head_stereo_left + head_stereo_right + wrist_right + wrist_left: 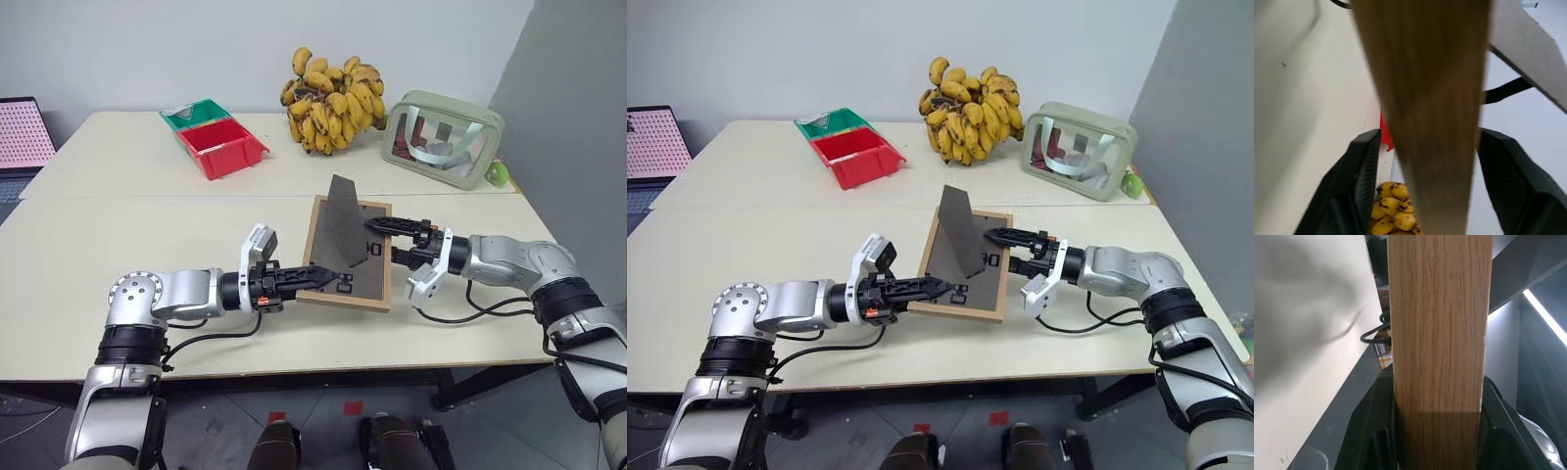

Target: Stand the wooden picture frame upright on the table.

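A wide cream table [147,225] with a seam across it stands against a pale wall. At its far side sit a red bin [221,147] with a green bin [194,115] behind it, a bunch of bananas [333,101], and a pale green pouch [443,137]. A laptop with a pink patterned screen stands at the far left edge.

The frame [351,255] is held back-up above the table between the two grippers, its dark back facing the camera and its fold-out stand [342,233] raised.

The left gripper [328,277] reaches in level and is clamped on the left edge of the frame; the left wrist view shows the wood rail pressed between both fingers [1371,431], with no gap on either side.

The right gripper [384,240] comes from the opposite side, its fingers [1359,181] straddling the frame's right edge. The right wrist view shows the wood rail between them with space left on both sides, so these jaws are part-way apart and not yet pinching the wood.
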You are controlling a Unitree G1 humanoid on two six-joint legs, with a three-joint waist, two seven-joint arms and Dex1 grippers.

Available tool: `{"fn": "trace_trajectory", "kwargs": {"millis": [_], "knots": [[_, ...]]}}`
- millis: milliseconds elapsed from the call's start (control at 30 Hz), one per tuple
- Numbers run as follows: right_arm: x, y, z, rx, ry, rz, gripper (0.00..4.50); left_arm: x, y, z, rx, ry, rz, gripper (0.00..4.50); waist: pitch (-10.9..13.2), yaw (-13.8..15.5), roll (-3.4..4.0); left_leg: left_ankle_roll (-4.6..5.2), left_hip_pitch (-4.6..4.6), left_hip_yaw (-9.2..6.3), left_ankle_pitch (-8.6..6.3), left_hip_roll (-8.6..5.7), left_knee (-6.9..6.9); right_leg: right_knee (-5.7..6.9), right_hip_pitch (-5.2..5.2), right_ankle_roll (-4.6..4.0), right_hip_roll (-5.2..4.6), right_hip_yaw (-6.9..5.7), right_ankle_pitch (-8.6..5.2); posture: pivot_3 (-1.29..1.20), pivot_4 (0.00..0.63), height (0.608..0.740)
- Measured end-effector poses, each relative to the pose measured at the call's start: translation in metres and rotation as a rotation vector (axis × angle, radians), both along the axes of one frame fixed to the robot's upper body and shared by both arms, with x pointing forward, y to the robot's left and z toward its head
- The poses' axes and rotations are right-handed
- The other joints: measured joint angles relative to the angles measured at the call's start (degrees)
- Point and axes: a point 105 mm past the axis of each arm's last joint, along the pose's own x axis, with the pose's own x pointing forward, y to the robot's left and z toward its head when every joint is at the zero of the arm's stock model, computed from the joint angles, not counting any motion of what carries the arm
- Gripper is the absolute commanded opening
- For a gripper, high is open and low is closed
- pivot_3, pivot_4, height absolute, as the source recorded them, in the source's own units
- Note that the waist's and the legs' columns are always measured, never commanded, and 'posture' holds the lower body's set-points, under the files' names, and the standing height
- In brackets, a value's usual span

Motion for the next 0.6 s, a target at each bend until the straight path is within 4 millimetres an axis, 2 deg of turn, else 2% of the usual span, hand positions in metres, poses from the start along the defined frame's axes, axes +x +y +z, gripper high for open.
{"fn": "trace_trajectory", "kwargs": {"millis": [167,233,267,300,467,533,600], "knots": [[0.000,-0.004,0.007,0.013,-0.028,0.007,1.35,-0.004,-0.003,0.003,-0.025,-0.026,0.013,1.29,0.00,-0.02,0.00,0.03,0.14,-0.02,0.01,0.00,0.01,-0.04,0.20,-0.01,0.00,0.00,0.00,0.00,0.150,0.740],[-0.002,-0.005,0.010,0.011,-0.045,0.021,1.35,-0.007,-0.005,0.005,-0.028,-0.045,0.015,1.99,0.00,0.03,0.00,0.03,0.12,-0.03,0.01,0.00,0.01,-0.07,0.21,-0.01,-0.01,-0.01,-0.01,0.00,0.150,0.740],[-0.002,-0.007,0.010,0.004,-0.046,0.020,1.34,-0.006,-0.006,0.008,-0.024,-0.065,0.022,2.02,0.00,0.05,-0.01,0.03,0.12,-0.05,0.01,0.00,0.01,-0.08,0.23,-0.01,0.00,-0.03,-0.01,0.00,0.150,0.740],[-0.002,-0.009,0.009,0.001,-0.047,0.017,1.28,-0.005,-0.006,0.010,-0.014,-0.082,0.035,2.41,0.00,0.06,0.00,0.03,0.12,-0.04,0.01,-0.01,0.01,-0.08,0.23,-0.01,-0.01,-0.02,0.00,0.00,0.150,0.740],[-0.003,-0.012,0.015,0.018,-0.053,0.028,1.28,0.002,-0.005,0.013,-0.024,-0.096,0.094,3.28,0.00,0.08,0.00,0.03,0.14,-0.06,0.01,-0.02,0.05,-0.07,0.28,-0.01,-0.01,-0.03,0.00,0.00,0.150,0.740],[-0.003,-0.016,0.013,0.016,-0.036,0.031,1.28,0.012,0.006,0.022,-0.038,-0.113,0.170,3.69,0.00,0.05,0.00,0.04,0.15,-0.07,0.02,-0.02,0.05,-0.07,0.29,-0.01,0.00,-0.05,0.00,0.00,0.150,0.740],[-0.001,-0.021,0.012,0.027,0.014,0.027,1.28,0.022,0.029,0.031,-0.028,-0.141,0.281,4.11,0.01,-0.24,-0.02,0.04,0.17,-0.06,0.02,0.01,0.04,-0.07,0.29,-0.01,0.02,-0.03,0.00,0.00,0.150,0.740]]}}
